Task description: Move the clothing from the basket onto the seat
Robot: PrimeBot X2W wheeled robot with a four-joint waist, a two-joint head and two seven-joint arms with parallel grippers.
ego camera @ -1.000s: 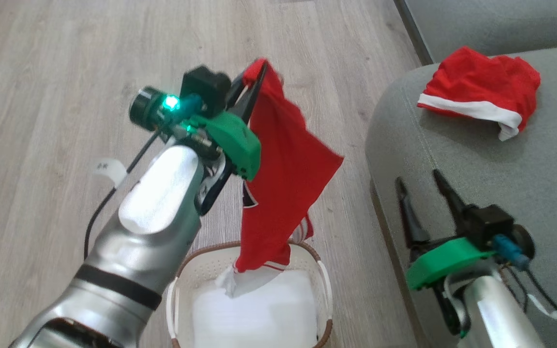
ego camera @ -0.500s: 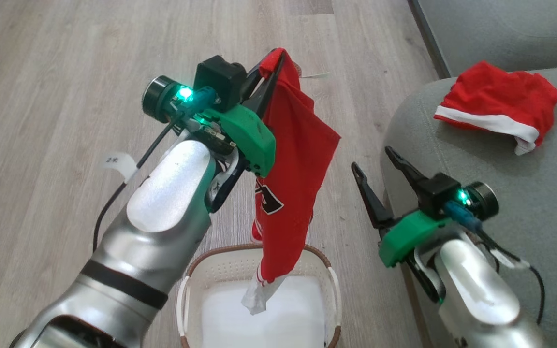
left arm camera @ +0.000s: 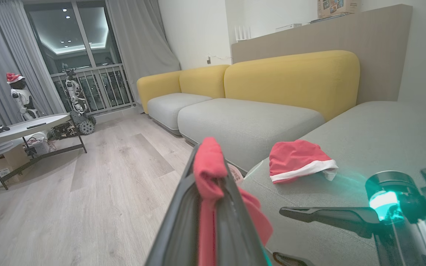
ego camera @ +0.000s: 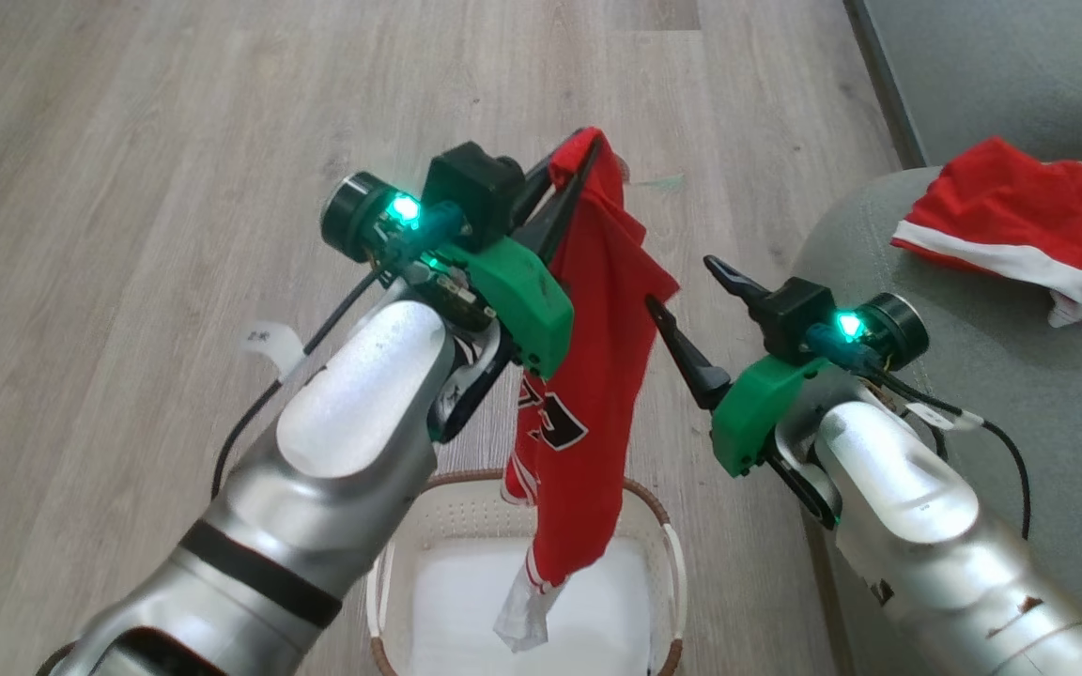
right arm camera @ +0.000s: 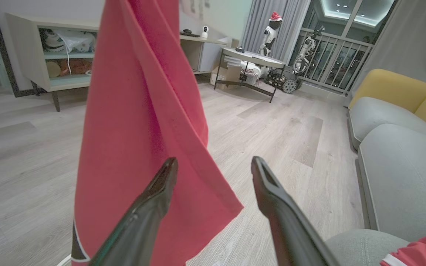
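Note:
My left gripper (ego camera: 586, 155) is shut on the top edge of a red garment (ego camera: 588, 394) with black and white lettering. It hangs down with its white hem over the cream basket (ego camera: 668, 535). In the left wrist view red cloth (left arm camera: 208, 168) is pinched between the fingers. My right gripper (ego camera: 682, 282) is open just right of the hanging cloth, one fingertip close to its edge. In the right wrist view the garment (right arm camera: 142, 111) hangs before the open gripper (right arm camera: 214, 162). A second piece of red clothing (ego camera: 1020, 221) with a white band lies on the grey-green seat (ego camera: 1020, 394).
Wood floor (ego camera: 128, 188) stretches to the left and behind. More sofa with yellow backs (left arm camera: 290, 79) runs beyond the seat. A round table (left arm camera: 20, 127) and small robots stand by the window. A shelf cabinet (right arm camera: 50, 59) is along the far wall.
The head camera has shifted. My right gripper has swung left from the seat's edge towards the hanging garment, still open. My left gripper keeps its hold, and the garment hangs straighter.

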